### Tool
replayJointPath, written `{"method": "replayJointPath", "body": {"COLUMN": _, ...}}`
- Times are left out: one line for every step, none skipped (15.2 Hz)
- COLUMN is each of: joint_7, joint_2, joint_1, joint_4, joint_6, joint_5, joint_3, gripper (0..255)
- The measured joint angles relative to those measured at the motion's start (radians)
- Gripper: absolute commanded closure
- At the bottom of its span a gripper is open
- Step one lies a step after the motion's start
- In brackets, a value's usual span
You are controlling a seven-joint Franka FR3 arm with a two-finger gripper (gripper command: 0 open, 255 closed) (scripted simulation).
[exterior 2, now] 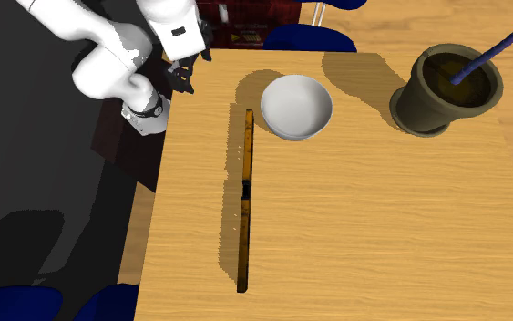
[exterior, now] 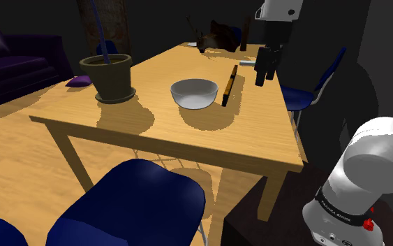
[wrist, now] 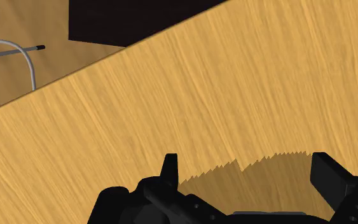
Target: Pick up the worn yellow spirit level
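Note:
The spirit level (exterior: pixel 230 85) is a long, thin yellow-orange bar with dark worn patches, lying flat on the wooden table (exterior: pixel 188 147) just beside the bowl. In the second exterior view the level (exterior 2: pixel 245 196) runs lengthwise down the table. My gripper (exterior: pixel 264 78) hangs above the table near its edge, to the shoulder view's right of the level and apart from it. From above, the gripper (exterior 2: pixel 179 80) sits over the table's edge, off the level's bowl-side end. In the wrist view the gripper (wrist: pixel 247 175) stands open over bare wood, with nothing between its fingers (wrist: pixel 170 172).
A white bowl (exterior: pixel 195 93) sits next to the level, and a dark plant pot (exterior: pixel 114 77) stands further along the table. Dark clutter (exterior: pixel 219 36) lies at the far end. Blue chairs (exterior: pixel 146 203) surround the table. A purple sofa (exterior: pixel 13 63) is at the left.

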Motion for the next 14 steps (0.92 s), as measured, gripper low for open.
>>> {"method": "replayJointPath", "body": {"joint_7": 0.000, "joint_2": 0.000, "joint_1": 0.000, "joint_4": 0.000, "joint_6": 0.000, "joint_5": 0.000, "joint_3": 0.000, "gripper": 0}}
{"method": "replayJointPath", "body": {"joint_7": 0.022, "joint_2": 0.015, "joint_1": -0.009, "joint_4": 0.007, "joint_6": 0.007, "joint_5": 0.004, "joint_3": 0.006, "gripper": 0}}
{"method": "replayJointPath", "body": {"joint_7": 0.060, "joint_2": 0.050, "joint_1": -0.022, "joint_4": 0.033, "joint_6": 0.016, "joint_5": 0.010, "joint_3": 0.015, "gripper": 0}}
{"method": "replayJointPath", "body": {"joint_7": 0.101, "joint_2": 0.086, "joint_1": -0.039, "joint_4": 0.045, "joint_6": 0.037, "joint_5": 0.016, "joint_3": 0.023, "gripper": 0}}
{"method": "replayJointPath", "body": {"joint_7": 0.149, "joint_2": 0.129, "joint_1": -0.056, "joint_4": 0.075, "joint_6": 0.050, "joint_5": 0.021, "joint_3": 0.033, "gripper": 0}}
{"method": "replayJointPath", "body": {"joint_7": 0.197, "joint_2": 0.159, "joint_1": -0.073, "joint_4": 0.095, "joint_6": 0.058, "joint_5": 0.025, "joint_3": 0.040, "gripper": 0}}
{"method": "replayJointPath", "body": {"joint_7": 0.248, "joint_2": 0.192, "joint_1": -0.090, "joint_4": 0.111, "joint_6": 0.074, "joint_5": 0.031, "joint_3": 0.050, "gripper": 0}}
{"method": "replayJointPath", "body": {"joint_7": 0.301, "joint_2": 0.234, "joint_1": -0.106, "joint_4": 0.145, "joint_6": 0.081, "joint_5": 0.034, "joint_3": 0.059, "gripper": 0}}
{"method": "replayJointPath", "body": {"joint_7": 0.351, "joint_2": 0.273, "joint_1": -0.124, "joint_4": 0.172, "joint_6": 0.093, "joint_5": 0.036, "joint_3": 0.065, "gripper": 0}}
{"method": "replayJointPath", "body": {"joint_7": 0.403, "joint_2": 0.315, "joint_1": -0.139, "joint_4": 0.202, "joint_6": 0.103, "joint_5": 0.038, "joint_3": 0.073, "gripper": 0}}
{"method": "replayJointPath", "body": {"joint_7": 0.452, "joint_2": 0.346, "joint_1": -0.155, "joint_4": 0.219, "joint_6": 0.116, "joint_5": 0.039, "joint_3": 0.077, "gripper": 0}}
{"method": "replayJointPath", "body": {"joint_7": 0.503, "joint_2": 0.384, "joint_1": -0.170, "joint_4": 0.251, "joint_6": 0.121, "joint_5": 0.038, "joint_3": 0.081, "gripper": 0}}
{"method": "replayJointPath", "body": {"joint_7": 0.551, "joint_2": 0.412, "joint_1": -0.186, "joint_4": 0.268, "joint_6": 0.131, "joint_5": 0.037, "joint_3": 0.081, "gripper": 0}}
{"method": "replayJointPath", "body": {"joint_7": 0.598, "joint_2": 0.455, "joint_1": -0.202, "joint_4": 0.304, "joint_6": 0.136, "joint_5": 0.034, "joint_3": 0.081, "gripper": 0}}
